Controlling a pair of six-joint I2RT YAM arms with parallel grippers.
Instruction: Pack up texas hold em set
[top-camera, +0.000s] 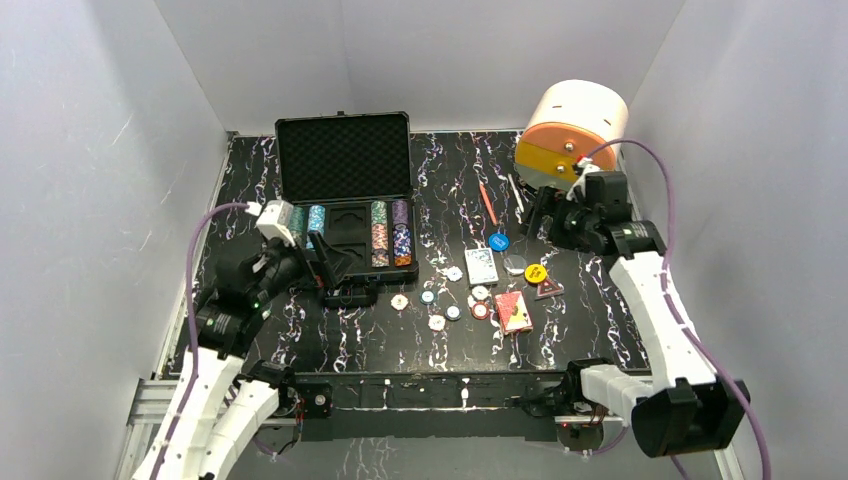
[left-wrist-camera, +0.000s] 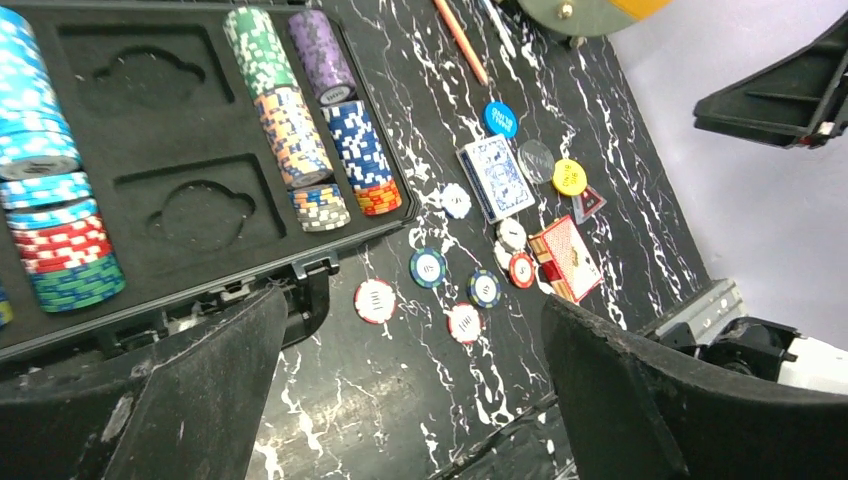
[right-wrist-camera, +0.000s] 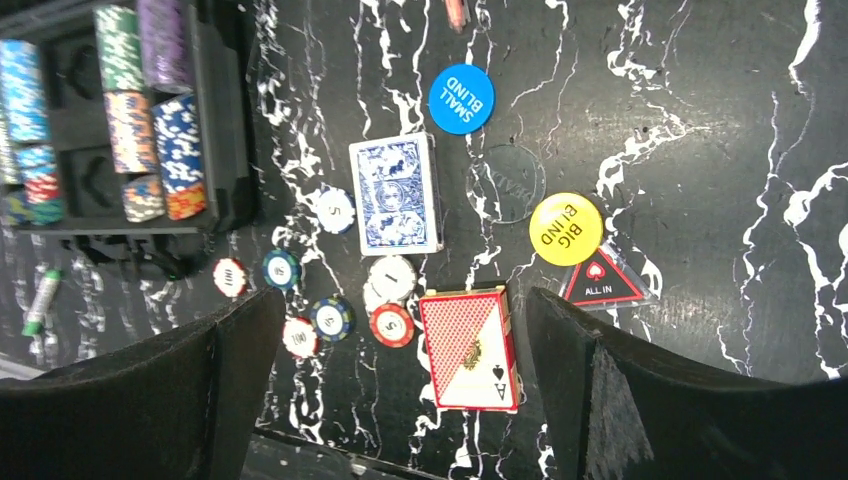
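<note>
The black case (top-camera: 345, 150) lies open at the back left, its foam tray (left-wrist-camera: 180, 140) holding rows of striped poker chips (left-wrist-camera: 300, 130). Several loose chips (top-camera: 428, 297) are scattered on the table in front of it. A blue card deck (right-wrist-camera: 395, 195) and a red card deck (right-wrist-camera: 470, 348) lie among them, with a blue dealer button (right-wrist-camera: 461, 98), a yellow one (right-wrist-camera: 566, 222) and a triangular one (right-wrist-camera: 600, 282). My left gripper (top-camera: 332, 265) hangs open over the case's near edge. My right gripper (top-camera: 545, 215) is open above the buttons, empty.
A big white-and-orange cylinder (top-camera: 573, 128) stands at the back right, just behind my right wrist. An orange pen (top-camera: 487, 203) and a white pen (top-camera: 516, 193) lie beside it. White walls close in the table on three sides.
</note>
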